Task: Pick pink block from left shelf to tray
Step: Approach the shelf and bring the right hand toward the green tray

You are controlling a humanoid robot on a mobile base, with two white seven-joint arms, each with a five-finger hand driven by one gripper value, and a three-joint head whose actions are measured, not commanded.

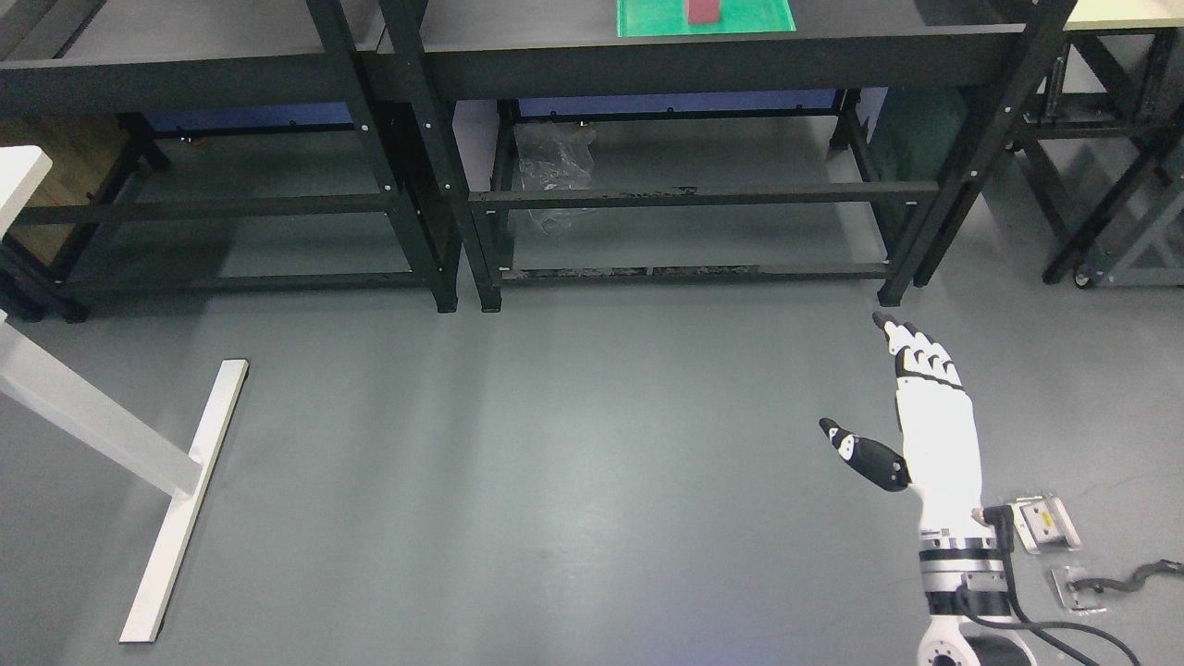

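Note:
A pink block point(704, 10) lies on a green tray point(758, 17) on top of the black table at the upper middle of the head view; only its lower part shows at the picture's top edge. My right hand point(911, 407) hangs over the grey floor at the lower right, fingers stretched out and thumb spread, holding nothing. It is well below and to the right of the tray. The left arm does not show.
Two black metal-frame tables point(647, 65) stand side by side across the top, with lower crossbars and a clear plastic bag point(552, 166) underneath. A white table leg and foot point(185, 481) stand at the left. Small metal parts and a cable point(1064, 546) lie on the floor at the lower right.

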